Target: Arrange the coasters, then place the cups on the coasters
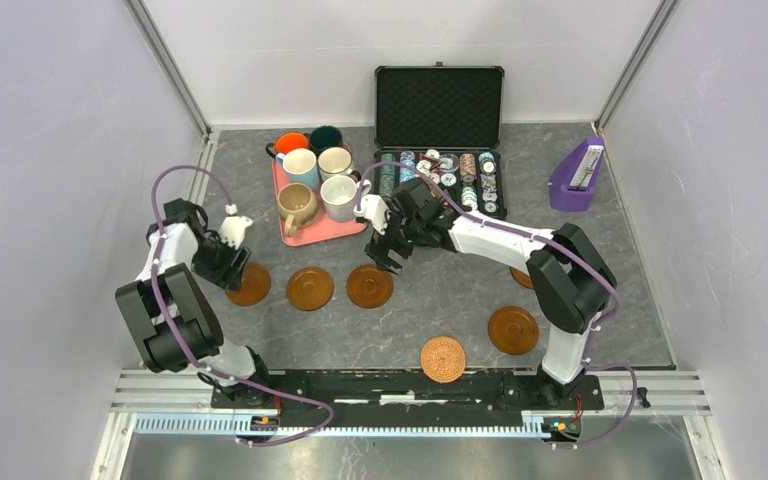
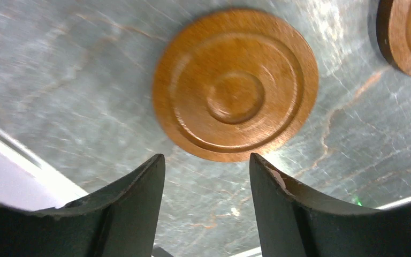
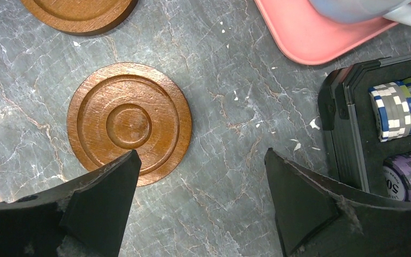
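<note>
Fingers (image 2: pixel 137 206) of the left gripper (image 2: pixel 206 159) are seen parted with nothing between them, and the leftmost coaster (image 2: pixel 235 84) is lying flat on the table just beyond the tips. The right gripper (image 3: pixel 200 155) is spread wide and empty too, poised over the third coaster (image 3: pixel 129 123) near the pink tray (image 3: pixel 299 37). Three brown discs are lined up in front of that tray, where the cups (image 1: pixel 312 180) are bunched. Two more are seen by the right arm, one partly hidden, and the woven coaster (image 1: pixel 443 359) lies near the bases. Each disc is judged stiff, light and glossy, likely to slide, and is best pinched across its rim edge. The grey stone-look table (image 1: pixel 430 300) appears smooth and hard. Room is tight beside the chip case (image 1: pixel 438 108).
</note>
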You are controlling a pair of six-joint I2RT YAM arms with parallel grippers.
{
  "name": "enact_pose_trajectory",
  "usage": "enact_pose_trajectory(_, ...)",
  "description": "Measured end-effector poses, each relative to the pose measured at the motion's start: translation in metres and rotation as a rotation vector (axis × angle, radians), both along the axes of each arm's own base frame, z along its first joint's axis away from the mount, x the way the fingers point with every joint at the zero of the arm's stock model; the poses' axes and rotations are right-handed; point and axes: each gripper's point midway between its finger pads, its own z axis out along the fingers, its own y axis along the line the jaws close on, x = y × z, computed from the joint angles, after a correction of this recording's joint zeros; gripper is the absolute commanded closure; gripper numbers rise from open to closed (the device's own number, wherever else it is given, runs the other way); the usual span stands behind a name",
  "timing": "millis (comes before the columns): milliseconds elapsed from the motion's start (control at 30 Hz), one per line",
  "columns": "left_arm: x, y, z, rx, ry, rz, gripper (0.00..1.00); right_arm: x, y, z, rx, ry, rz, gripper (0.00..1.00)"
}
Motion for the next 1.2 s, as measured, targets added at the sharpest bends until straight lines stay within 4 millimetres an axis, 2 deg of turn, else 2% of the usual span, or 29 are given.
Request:
enact_pose_trajectory(167, 0.031, 0.006, 0.024, -0.007, -0.081, 0.009, 0.17, 0.003, -0.006, 0.0, -0.005, 0.004, -0.012, 0.06)
enact_pose_trajectory(267, 0.043, 0.0, 0.037, -0.022, -0.107, 0.001, 0.11, 0.008, -0.023, 0.004, -0.022, 0.005, -0.013, 0.05)
enact_pose_trajectory(333, 0.051, -0.009, 0.046, -0.03, -0.124, -0.022, 0.08, 0.013, -0.045, 0.011, -0.035, -0.007, -0.018, 0.05)
enact_pose_trajectory(467, 0.063, -0.042, 0.057, -0.06, -0.15, -0.099, 0.06, 0.015, -0.106, 0.029, -0.078, -0.042, -0.037, 0.06)
enact_pose_trajectory(533, 0.064, -0.065, 0.063, -0.074, -0.158, -0.16, 0.06, 0.007, -0.146, 0.031, -0.118, -0.049, -0.053, 0.06)
enact_pose_trajectory(600, 0.063, -0.086, 0.067, -0.084, -0.174, -0.224, 0.06, -0.011, -0.176, 0.025, -0.165, -0.041, -0.043, 0.06)
enact_pose_trajectory(700, 0.054, -0.116, 0.069, -0.101, -0.182, -0.316, 0.06, -0.049, -0.215, 0.003, -0.245, 0.015, -0.006, 0.06)
enact_pose_trajectory(767, 0.046, -0.129, 0.065, -0.118, -0.167, -0.35, 0.06, -0.075, -0.237, -0.015, -0.302, 0.054, 0.023, 0.06)
enact_pose_trajectory(833, 0.043, -0.136, 0.062, -0.132, -0.152, -0.355, 0.06, -0.097, -0.251, -0.03, -0.349, 0.073, 0.058, 0.06)
enact_pose_trajectory(967, 0.043, -0.145, 0.06, -0.16, -0.142, -0.343, 0.06, -0.122, -0.269, -0.053, -0.426, 0.09, 0.115, 0.07)
enact_pose_trajectory(1067, 0.044, -0.147, 0.062, -0.173, -0.143, -0.332, 0.06, -0.129, -0.278, -0.063, -0.468, 0.093, 0.147, 0.07)
enact_pose_trajectory(1200, 0.049, -0.148, 0.066, -0.174, -0.16, -0.322, 0.06, -0.127, -0.278, -0.063, -0.476, 0.07, 0.182, 0.09)
